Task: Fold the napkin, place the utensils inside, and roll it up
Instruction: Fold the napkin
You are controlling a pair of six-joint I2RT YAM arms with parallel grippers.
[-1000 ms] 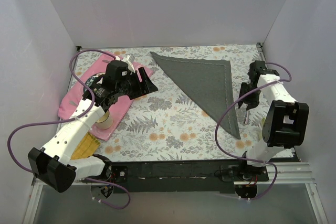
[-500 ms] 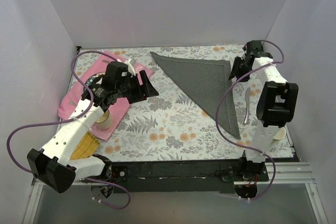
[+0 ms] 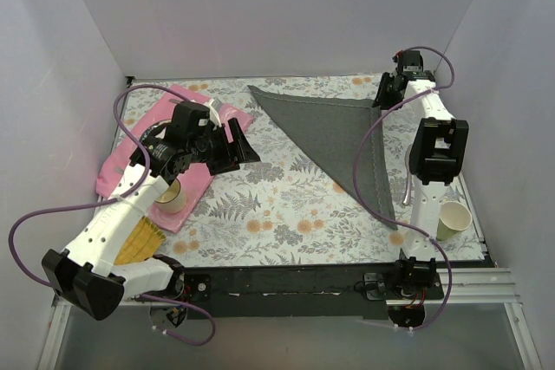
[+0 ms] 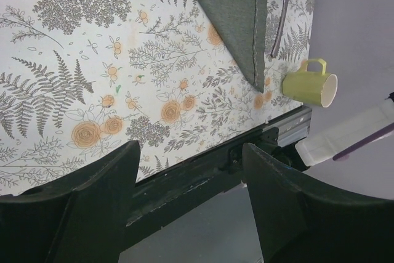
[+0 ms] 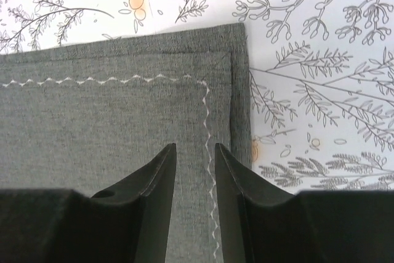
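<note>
The napkin [image 3: 342, 132] lies flat on the floral tablecloth, folded into a dark grey triangle with a light stitched hem. My right gripper [image 3: 382, 95] hovers over its far right corner, fingers down. In the right wrist view the jaws [image 5: 195, 151] stand a narrow gap apart above the hem stitching of the napkin [image 5: 111, 121], holding nothing. A silver knife [image 3: 408, 176] lies on the table just right of the napkin; no other utensils show. My left gripper [image 3: 246, 146] is wide open and empty, left of the napkin. The left wrist view shows the napkin's near tip [image 4: 237, 16] and the knife [image 4: 280, 23].
A pink placemat [image 3: 143, 149] lies at the left with a pale cup [image 3: 171, 197] on it and a yellow object [image 3: 139, 244] near it. A yellow-green mug [image 3: 452, 218] lies at the front right, also in the left wrist view [image 4: 311, 87]. Walls close in on three sides.
My right gripper has moved from beside the knife to the napkin's far right corner. The knife stays on the table. The left gripper has barely moved.
</note>
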